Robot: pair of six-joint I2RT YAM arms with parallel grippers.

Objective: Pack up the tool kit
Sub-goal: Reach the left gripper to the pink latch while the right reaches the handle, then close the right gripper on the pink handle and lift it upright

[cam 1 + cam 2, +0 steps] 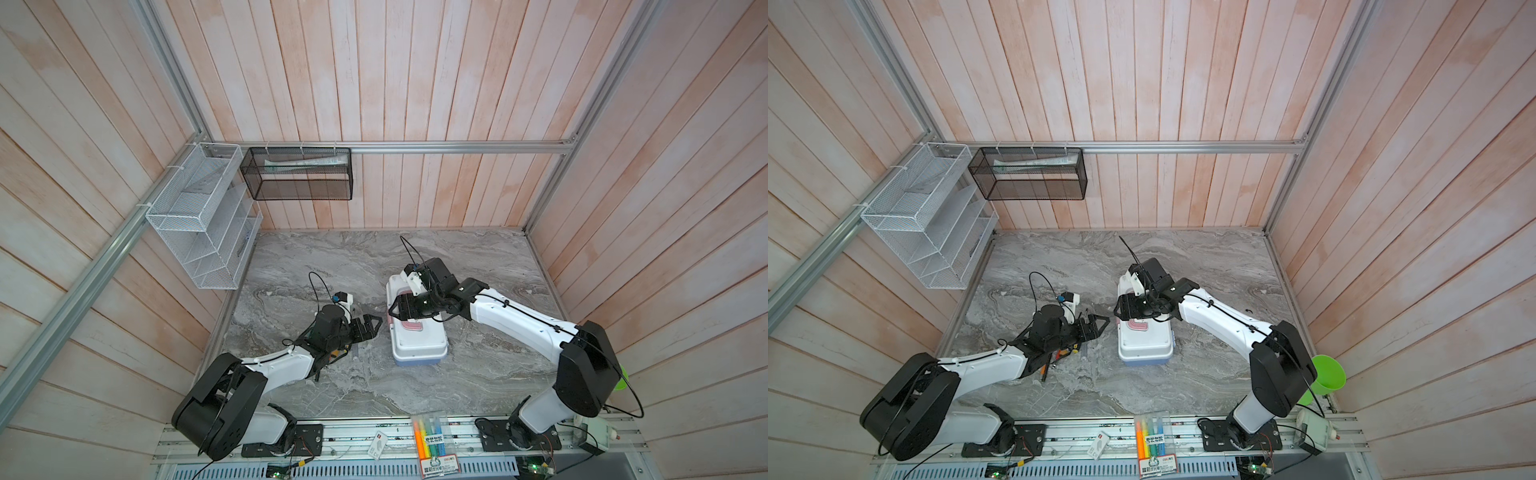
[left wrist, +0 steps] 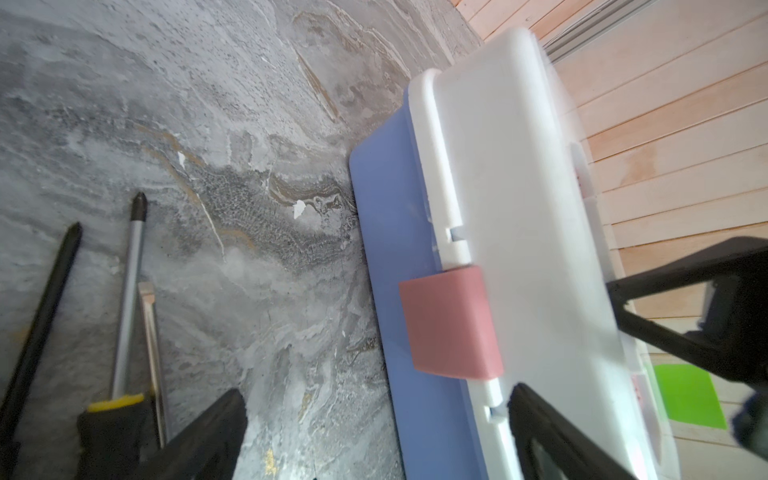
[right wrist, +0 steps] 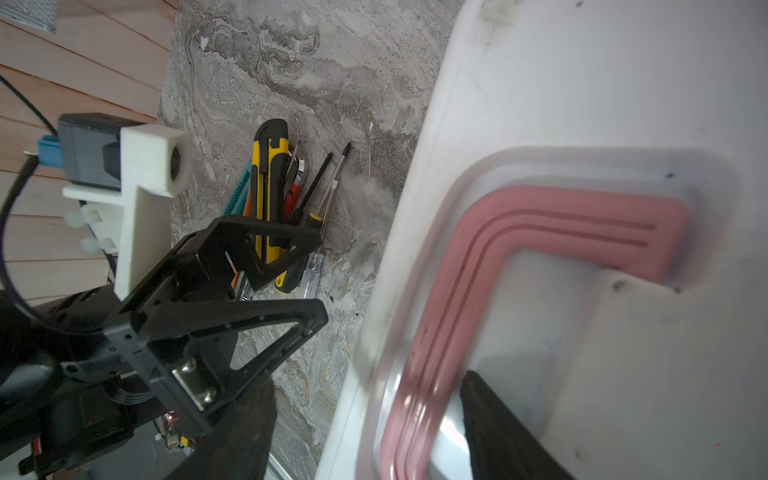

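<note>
Left wrist: shut white-lidded blue case, pink latch; left fingers spread, right fingers, grip unclear.

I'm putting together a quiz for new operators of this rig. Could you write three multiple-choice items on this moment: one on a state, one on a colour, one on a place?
1. The lid of the case is:
A. shut flat on the base
B. propped half open
C. taken off entirely

2. The latch on the case's side is:
A. green
B. yellow
C. pink

3. The hand tools lie:
A. on the lid
B. on the table beside the case
C. along the table's far edge

Answers:
1 A: in the left wrist view the white lid sits flush on the blue base.
2 C: the latch shows pink against the white and blue.
3 B: the right wrist view shows them bunched on the marble top next to the case.
</note>
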